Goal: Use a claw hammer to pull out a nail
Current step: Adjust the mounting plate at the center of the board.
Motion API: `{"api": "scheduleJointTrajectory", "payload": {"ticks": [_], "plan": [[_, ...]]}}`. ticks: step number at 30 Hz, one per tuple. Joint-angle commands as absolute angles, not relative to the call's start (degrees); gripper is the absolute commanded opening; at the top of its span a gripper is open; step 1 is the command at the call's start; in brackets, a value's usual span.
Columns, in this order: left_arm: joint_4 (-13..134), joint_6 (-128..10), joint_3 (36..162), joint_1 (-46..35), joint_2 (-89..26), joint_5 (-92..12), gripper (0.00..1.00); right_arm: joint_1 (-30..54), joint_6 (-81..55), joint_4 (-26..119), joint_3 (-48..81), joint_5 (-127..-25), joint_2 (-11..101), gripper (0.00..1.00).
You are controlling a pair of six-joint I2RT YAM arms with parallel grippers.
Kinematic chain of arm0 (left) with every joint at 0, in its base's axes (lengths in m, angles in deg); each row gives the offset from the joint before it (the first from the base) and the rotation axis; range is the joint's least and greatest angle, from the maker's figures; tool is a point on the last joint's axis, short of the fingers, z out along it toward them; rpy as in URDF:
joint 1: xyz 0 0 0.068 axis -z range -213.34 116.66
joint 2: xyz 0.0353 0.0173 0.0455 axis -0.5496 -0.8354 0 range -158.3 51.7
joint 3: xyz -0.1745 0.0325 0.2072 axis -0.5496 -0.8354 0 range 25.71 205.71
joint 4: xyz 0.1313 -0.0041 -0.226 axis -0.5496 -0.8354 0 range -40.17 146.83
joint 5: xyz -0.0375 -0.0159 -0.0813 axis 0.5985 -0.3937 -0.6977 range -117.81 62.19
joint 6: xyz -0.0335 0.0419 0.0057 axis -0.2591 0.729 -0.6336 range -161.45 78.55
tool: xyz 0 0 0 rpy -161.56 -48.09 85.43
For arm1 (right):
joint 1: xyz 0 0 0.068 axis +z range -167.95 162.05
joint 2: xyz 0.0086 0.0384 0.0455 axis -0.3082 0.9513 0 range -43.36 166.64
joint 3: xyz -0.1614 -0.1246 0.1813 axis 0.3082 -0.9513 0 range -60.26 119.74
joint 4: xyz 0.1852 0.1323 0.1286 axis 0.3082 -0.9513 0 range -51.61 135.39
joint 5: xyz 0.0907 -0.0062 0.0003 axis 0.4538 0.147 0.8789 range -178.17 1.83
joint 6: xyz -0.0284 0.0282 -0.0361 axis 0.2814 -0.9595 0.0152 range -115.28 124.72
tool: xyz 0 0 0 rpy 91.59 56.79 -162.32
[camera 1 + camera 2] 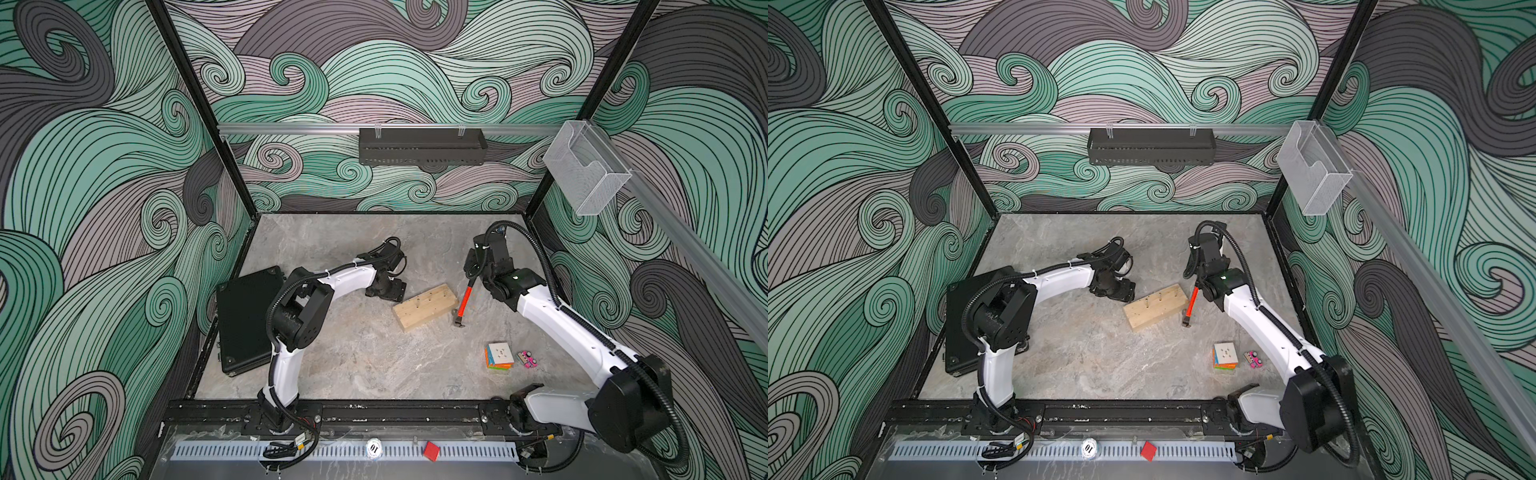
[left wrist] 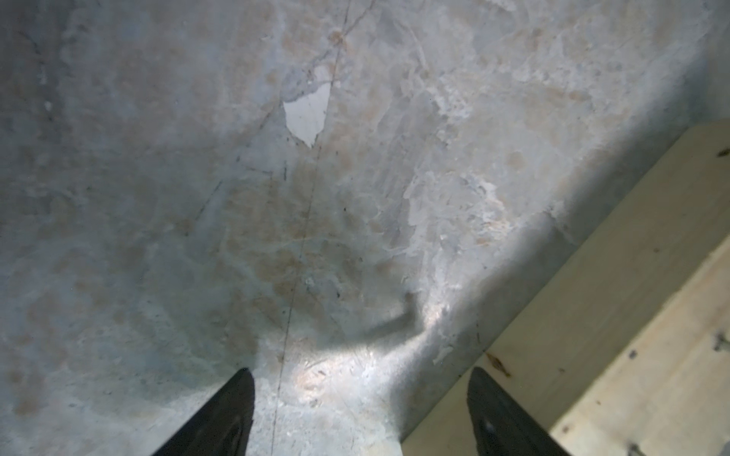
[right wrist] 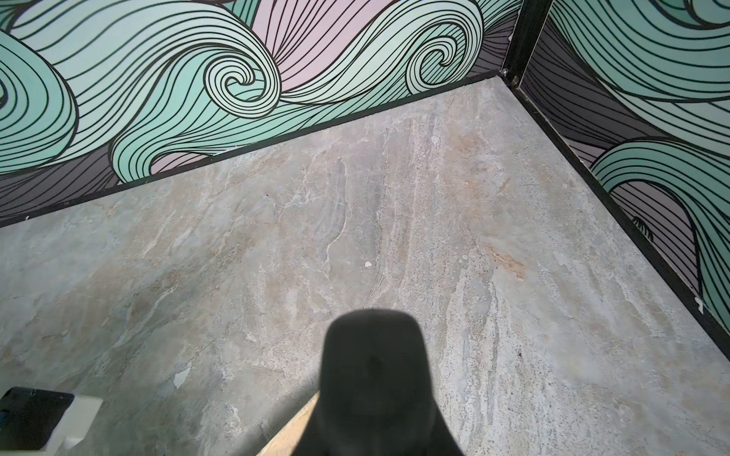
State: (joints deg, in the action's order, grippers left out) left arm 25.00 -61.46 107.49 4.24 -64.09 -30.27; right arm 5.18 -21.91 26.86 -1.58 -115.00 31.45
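Observation:
A pale wooden block (image 1: 426, 309) (image 1: 1154, 311) lies mid-table with a row of nails (image 1: 430, 294) standing in its top. The claw hammer (image 1: 465, 297) (image 1: 1192, 305) slants down beside the block's right end, orange shaft up, grey head (image 1: 457, 324) by the block's corner, at the table. My right gripper (image 1: 473, 281) (image 1: 1198, 284) is shut on its black handle end (image 3: 375, 375), which hides the jaws in the right wrist view. My left gripper (image 1: 388, 293) (image 2: 361, 395) is open at the block's left end (image 2: 612, 316), low over the table, nothing between its fingers (image 2: 233, 410).
A black case (image 1: 245, 320) lies at the left wall under my left arm. A colourful cube (image 1: 498, 355) and a small pink toy (image 1: 525, 357) sit front right. A black shelf (image 1: 422, 145) and a clear bin (image 1: 586, 170) hang on the walls.

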Motion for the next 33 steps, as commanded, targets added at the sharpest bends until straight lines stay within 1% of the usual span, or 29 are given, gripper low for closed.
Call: {"api": "scheduleJointTrajectory", "payload": {"ticks": [1,5,15,33], "plan": [[22.65,-60.60,109.03,4.92,-64.80,-28.38,0.82,4.90,-23.40,30.62,0.02,-114.68,31.24,0.05],[22.21,-60.60,108.77,5.25,-64.66,-26.77,0.83,4.90,-23.58,30.62,-0.02,-114.53,31.44,0.05],[21.70,-58.14,107.65,6.08,-63.67,-27.09,0.83,4.90,-23.40,32.50,0.03,-112.15,32.29,0.06],[26.87,-66.07,95.50,7.44,-55.83,-30.91,0.83,6.02,-23.60,40.23,6.75,-99.03,41.95,0.06]]}}
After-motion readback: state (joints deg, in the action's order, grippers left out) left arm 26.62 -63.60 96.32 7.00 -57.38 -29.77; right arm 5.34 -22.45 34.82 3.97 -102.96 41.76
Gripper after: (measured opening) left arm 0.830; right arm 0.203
